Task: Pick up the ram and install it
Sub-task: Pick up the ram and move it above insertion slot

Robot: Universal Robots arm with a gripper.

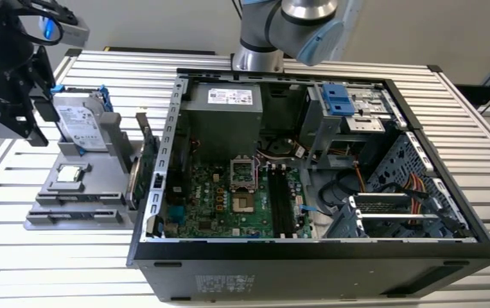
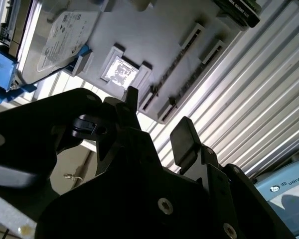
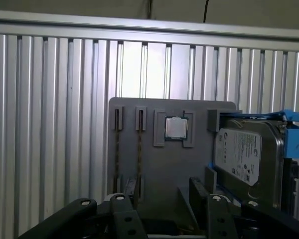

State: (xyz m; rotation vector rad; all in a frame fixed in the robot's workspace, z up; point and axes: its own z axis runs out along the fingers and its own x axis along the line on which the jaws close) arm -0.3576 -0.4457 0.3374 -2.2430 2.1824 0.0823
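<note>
Second wrist view has the tool [image 2: 157, 114] spread wide open with nothing in it, hanging clear of the gray holder [image 2: 154, 30]. In the first wrist view the ram [image 3: 139, 144] looks to be standing on edge in a holder slot, with a second stick [image 3: 118, 144] just beside it.

My worry is that the sticks are thin and close together, so a slightly off grab could catch both or tilt one.

The hard drive [image 3: 244, 159] and CPU [image 3: 176, 128] share the holder. The expansion card [image 1: 146, 160] stands between the holder and the PC case [image 1: 313, 263], right in the way.
</note>
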